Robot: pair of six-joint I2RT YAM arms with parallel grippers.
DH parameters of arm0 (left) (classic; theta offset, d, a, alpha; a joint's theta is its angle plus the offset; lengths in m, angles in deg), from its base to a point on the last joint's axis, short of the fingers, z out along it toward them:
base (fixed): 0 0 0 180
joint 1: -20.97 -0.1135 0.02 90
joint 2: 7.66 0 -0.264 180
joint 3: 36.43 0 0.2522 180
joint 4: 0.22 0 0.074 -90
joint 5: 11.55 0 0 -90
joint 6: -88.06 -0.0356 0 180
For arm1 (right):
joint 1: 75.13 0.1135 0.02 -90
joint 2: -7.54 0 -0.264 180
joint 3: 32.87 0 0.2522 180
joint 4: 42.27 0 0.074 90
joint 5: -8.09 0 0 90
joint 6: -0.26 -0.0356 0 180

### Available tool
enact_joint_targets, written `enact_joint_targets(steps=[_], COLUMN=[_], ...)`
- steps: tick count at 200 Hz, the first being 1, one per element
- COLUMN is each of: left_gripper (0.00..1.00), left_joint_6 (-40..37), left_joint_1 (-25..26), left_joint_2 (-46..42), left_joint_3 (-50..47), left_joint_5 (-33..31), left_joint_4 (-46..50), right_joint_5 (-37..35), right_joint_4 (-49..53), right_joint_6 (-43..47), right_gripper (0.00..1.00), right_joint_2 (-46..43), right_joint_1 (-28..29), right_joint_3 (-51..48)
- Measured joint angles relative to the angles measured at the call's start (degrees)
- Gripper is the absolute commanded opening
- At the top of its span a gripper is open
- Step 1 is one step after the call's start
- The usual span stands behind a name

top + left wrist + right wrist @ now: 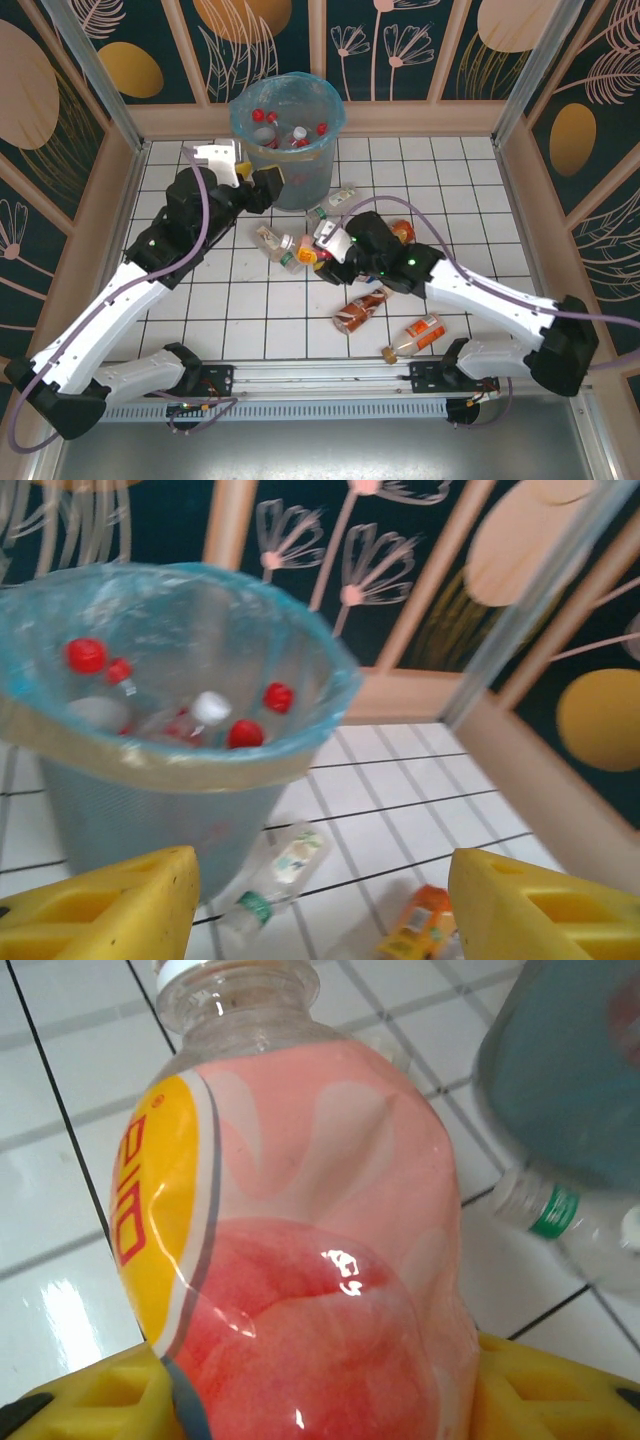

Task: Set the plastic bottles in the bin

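**Right claw** (320, 1400). Closed on the pink bottle (320, 1210). The yellow pads (90, 1400) are pressed against the lower body on both sides, and the thin wall is seen creased. Whether the bottle is lifted off the bench (250, 310) cannot be told.
Hazard: a glossy, yielding wall is held low down. The bottle is judged liable to squirt out of the pads, or to tip neck-first, if it is squeezed harder or swung quickly.

**Left claw** (320, 920). Open and empty, held just beside the bin (130, 820) and faced toward its rim.
Hazard: one approach to the bin is taken up. A clash of arms is judged possible if the pink bottle is carried in from that side.

**Bin.** Upright at the far edge of the bench, with several capped bottles inside.
Hazard: it may be shoved by either arm, or its blue liner snagged.

**Clear bottle** (275, 875). Lying at the bin's foot.
Hazard: it may be nudged and rolled away.
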Motion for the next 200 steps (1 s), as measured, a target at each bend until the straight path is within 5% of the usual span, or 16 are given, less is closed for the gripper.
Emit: enact_joint_targets(steps=[42, 96, 157, 200], left_gripper=[0.67, 0.63, 0.62, 0.49], left_joint_6=[3.8, 8.1, 8.3, 7.6], left_joint_1=[0.0, 0.0, 0.0, 0.0], left_joint_2=[3.3, 5.8, 5.9, 5.9], left_joint_3=[2.2, 2.7, 2.9, 2.6], left_joint_5=[11.6, 25.1, 31.0, 31.5], left_joint_4=[-1.1, -4.3, -4.5, -4.5], right_joint_5=[5.8, 10.6, 12.7, 13.3], right_joint_4=[-9.3, -13.9, -16.1, -16.8], right_joint_6=[-3.1, -5.7, -8.3, -10.2], right_gripper=[0.42, 0.41, 0.41, 0.41], right_joint_2=[-9.8, -10.8, -10.7, -9.6], right_joint_1=[-4.5, -5.9, -7.1, -7.8], right_joint_3=[-2.4, -2.4, -2.4, -2.4])
